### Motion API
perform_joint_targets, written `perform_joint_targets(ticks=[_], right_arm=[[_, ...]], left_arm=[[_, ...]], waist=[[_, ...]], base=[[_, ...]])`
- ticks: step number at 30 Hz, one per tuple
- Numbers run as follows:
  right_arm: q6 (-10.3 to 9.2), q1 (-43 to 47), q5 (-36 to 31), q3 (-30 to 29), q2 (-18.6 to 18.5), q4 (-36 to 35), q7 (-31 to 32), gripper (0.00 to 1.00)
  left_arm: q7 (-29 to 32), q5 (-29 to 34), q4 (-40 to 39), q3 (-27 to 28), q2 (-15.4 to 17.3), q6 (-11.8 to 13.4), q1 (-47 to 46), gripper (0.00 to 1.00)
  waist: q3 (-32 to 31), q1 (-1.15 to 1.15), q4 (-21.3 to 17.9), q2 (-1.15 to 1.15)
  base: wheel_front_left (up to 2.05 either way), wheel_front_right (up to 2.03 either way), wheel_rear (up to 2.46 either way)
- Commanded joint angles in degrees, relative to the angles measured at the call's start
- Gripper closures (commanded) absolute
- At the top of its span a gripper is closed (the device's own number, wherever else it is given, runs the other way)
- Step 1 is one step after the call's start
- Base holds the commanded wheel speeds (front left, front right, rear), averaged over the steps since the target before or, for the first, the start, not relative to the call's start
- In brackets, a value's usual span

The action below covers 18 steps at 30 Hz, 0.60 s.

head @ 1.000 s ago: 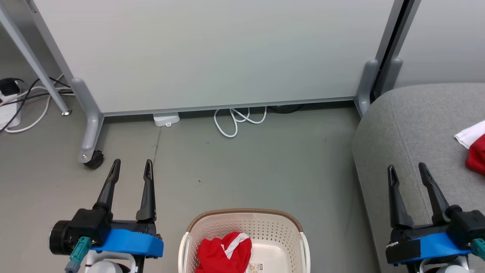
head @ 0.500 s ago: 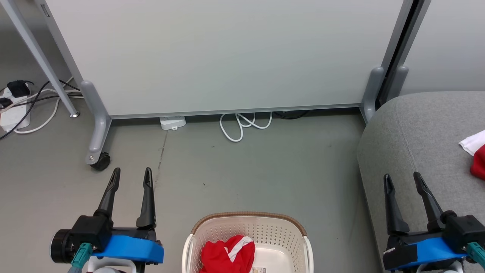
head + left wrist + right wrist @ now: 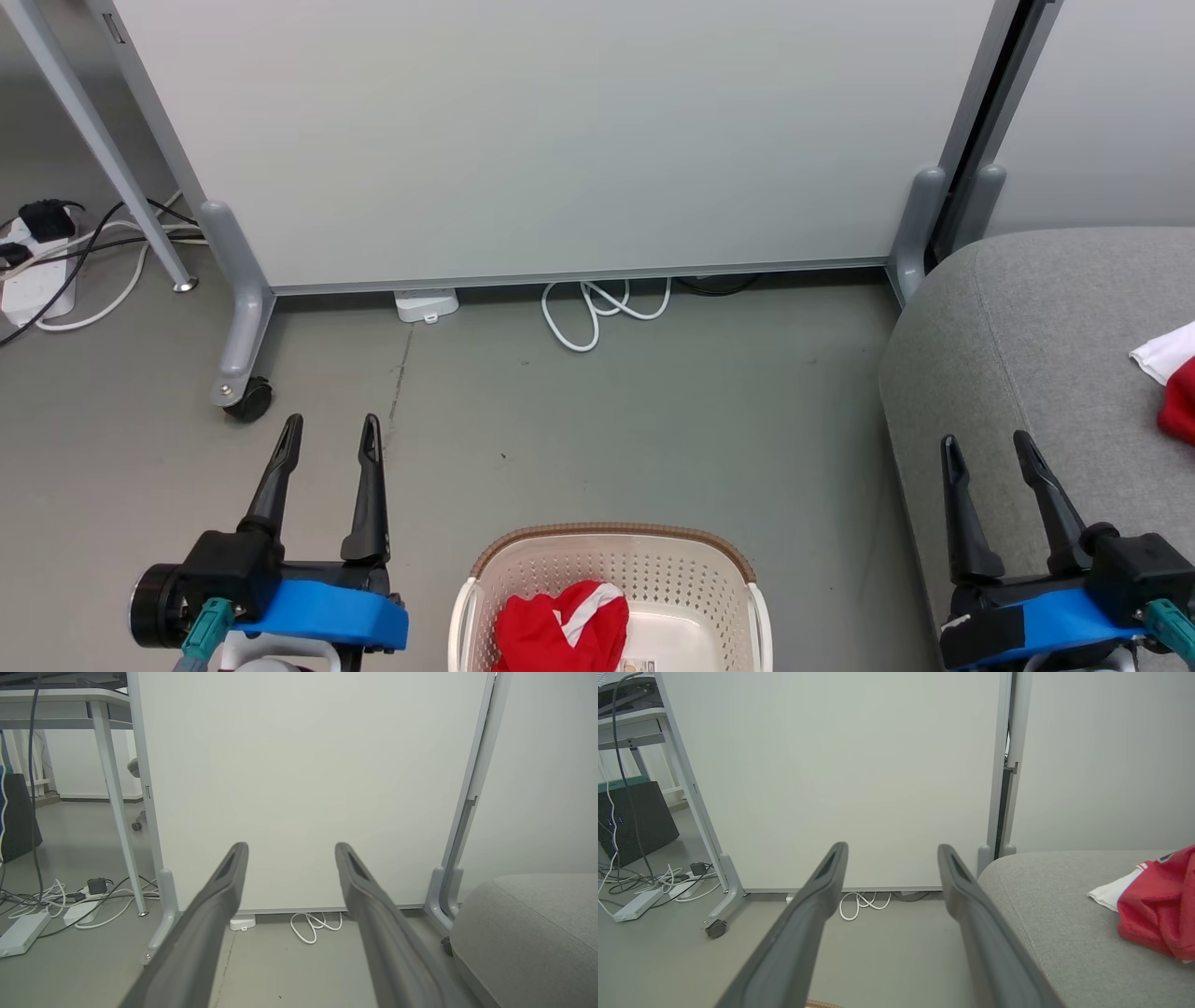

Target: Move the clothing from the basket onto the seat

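Hanging empty with jaws spread wide, the left gripper [image 3: 332,422] and right gripper [image 3: 983,439] keep their pose from a second ago; only the view has shifted slightly. One red garment [image 3: 558,635] stays in the basket [image 3: 611,530], the jersey [image 3: 1180,403] on the seat [image 3: 1027,355].

I see basket [image 3: 611,530]: cream-white, dotted perforations, brown woven-look rim. Garment [image 3: 546,635] inside: red w/ white stripe. Seat [image 3: 1027,355]: plain grey. Jersey [image 3: 1157,905] there: red, white sleeve. My left end effector [image 3: 331,429] & right end effector [image 3: 982,443]: black fingers, blue bands.
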Motion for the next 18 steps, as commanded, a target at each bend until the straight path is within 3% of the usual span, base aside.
perform_joint_targets(ticks=[1,9,18], right_arm=[[0.03,0.6,0.3,0.0,0.1,0.1,0.0,0.0],[0.03,0.0,0.5,0.4,0.1,0.1,0.0,0.0],[0.03,-3.3,-0.2,1.0,0.1,-1.4,0.0,0.0]], left_arm=[[-0.2,0.0,0.0,-0.2,0.1,-0.4,0.4,0.0],[-0.2,-0.7,0.7,-1.8,0.5,-0.4,-0.8,0.0],[-0.2,-3.8,7.0,-12.8,3.1,-0.4,-8.0,0.0]], waist=[[0.0,0.0,0.0,0.0],[0.2,0.0,-0.4,0.0],[4.0,0.0,-3.2,0.0]], base=[[0.0,0.0,0.0],[0.0,0.0,0.0],[0.0,0.0,0.0]])
